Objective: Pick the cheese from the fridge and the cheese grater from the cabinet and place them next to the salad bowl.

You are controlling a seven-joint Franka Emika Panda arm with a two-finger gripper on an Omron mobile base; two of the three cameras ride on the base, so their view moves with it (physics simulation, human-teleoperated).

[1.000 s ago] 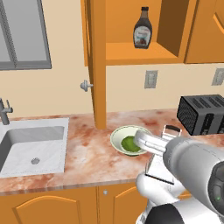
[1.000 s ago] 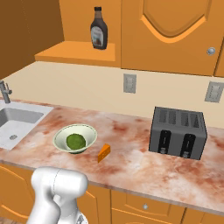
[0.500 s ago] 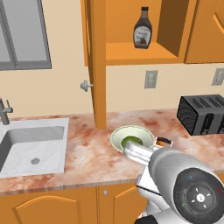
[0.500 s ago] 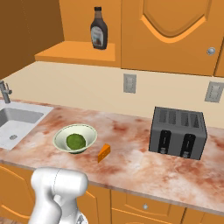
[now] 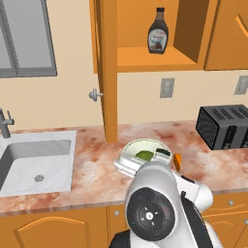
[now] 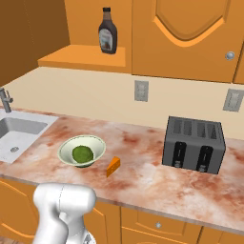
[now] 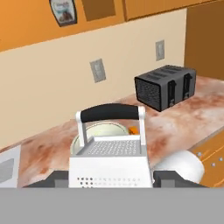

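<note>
While the cabinet (image 5: pixel 145 34) stands open above with a brown bottle (image 5: pixel 158 30) on its shelf, the work now is over the marbled counter (image 6: pixel 157 176), so setting the grater down is, by my reading, the step in hand. Going by size next: the black toaster (image 6: pixel 194 144) sits well apart at the bowl's three o'clock in the right base view, leaving plenty of room. The salad bowl (image 6: pixel 82 151), green lump inside, has bare counter round it except by the cheese. In the hand view the cheese grater (image 7: pixel 109 159) fills the foreground, upright, handle on top, with the gripper (image 7: pixel 111 180) pinching its lower body, one dark finger (image 7: pixel 168 179) on each side. Smallest, the cheese (image 6: pixel 113 167) lies just beside the bowl at its four o'clock, already in place.

To do this well, I would lower the grater straight down, keeping it upright, onto free counter near the bowl's rim, clear of the wedge, and spread the fingers only once its base rests flat.
</note>
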